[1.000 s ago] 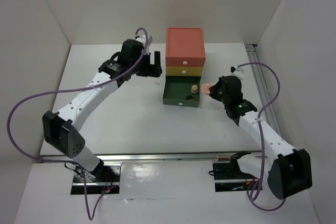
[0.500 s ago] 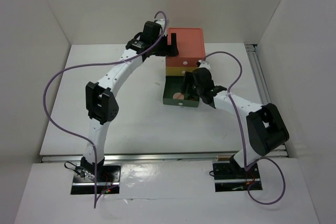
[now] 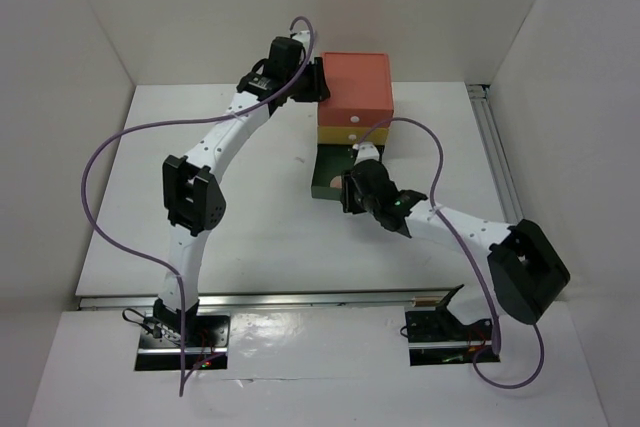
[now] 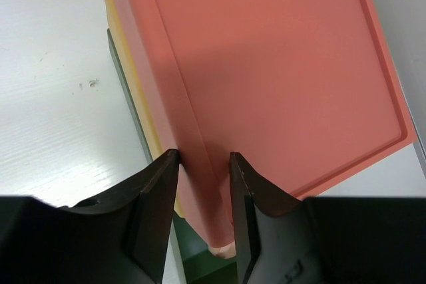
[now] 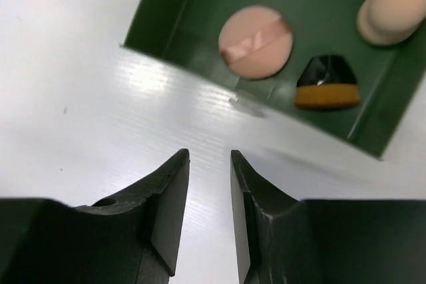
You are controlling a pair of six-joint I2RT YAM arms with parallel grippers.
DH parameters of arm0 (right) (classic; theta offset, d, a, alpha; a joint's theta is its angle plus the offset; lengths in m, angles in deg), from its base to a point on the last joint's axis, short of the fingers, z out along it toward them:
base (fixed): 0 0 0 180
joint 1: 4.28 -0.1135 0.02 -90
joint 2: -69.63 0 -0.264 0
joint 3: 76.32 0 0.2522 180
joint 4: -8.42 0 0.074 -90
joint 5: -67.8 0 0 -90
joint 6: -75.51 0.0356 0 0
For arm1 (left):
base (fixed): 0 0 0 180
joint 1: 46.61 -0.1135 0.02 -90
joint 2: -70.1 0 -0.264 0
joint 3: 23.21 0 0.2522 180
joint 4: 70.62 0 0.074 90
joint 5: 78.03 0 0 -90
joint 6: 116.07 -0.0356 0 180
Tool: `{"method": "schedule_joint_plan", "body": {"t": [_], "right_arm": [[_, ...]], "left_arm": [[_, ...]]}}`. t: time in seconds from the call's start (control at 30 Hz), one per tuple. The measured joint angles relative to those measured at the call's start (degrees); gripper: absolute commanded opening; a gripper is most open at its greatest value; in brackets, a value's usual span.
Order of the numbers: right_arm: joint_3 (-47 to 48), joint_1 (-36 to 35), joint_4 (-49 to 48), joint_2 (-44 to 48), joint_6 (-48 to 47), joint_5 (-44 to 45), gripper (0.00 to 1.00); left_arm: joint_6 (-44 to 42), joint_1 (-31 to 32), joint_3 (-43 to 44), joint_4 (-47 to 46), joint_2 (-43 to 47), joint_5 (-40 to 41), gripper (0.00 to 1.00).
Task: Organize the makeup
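The drawer box has a coral top (image 3: 357, 82) over a yellow drawer (image 3: 350, 134), and its green drawer (image 3: 325, 175) is pulled out. In the right wrist view the green drawer (image 5: 153, 24) holds makeup: a round peach puff (image 5: 255, 41), a peach sponge (image 5: 393, 10) and a short black brush (image 5: 327, 83). My right gripper (image 5: 210, 154) hovers over bare table just in front of that drawer, jaws a narrow gap apart with nothing between them. My left gripper (image 4: 203, 155) straddles the left edge of the coral top (image 4: 279, 64), one finger on each side of it.
White walls close in the table (image 3: 200, 197) on three sides. A metal rail (image 3: 495, 147) runs along the right edge. My right arm (image 3: 450, 227) crosses the front of the green drawer in the top view and hides most of it.
The right gripper carried a peach piece to the green drawer, left it there, then backed out to the front with its jaws part open. The left gripper moved onto the coral top's edge and began closing.
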Motion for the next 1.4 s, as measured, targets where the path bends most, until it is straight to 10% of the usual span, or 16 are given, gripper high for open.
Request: {"method": "schedule_joint_plan", "body": {"t": [0.83, 1.4], "right_arm": [[5.22, -1.18, -7.08, -17.92, 7.02, 21.07, 0.42], [10.16, 4.92, -16.92, -25.31, 3.63, 18.99, 0.42]], "left_arm": [[-2.05, -0.02, -0.98, -2.58, 0.02, 0.07, 0.38], [-4.7, -0.02, -0.96, -2.84, 0.0, -0.24, 0.38]]}}
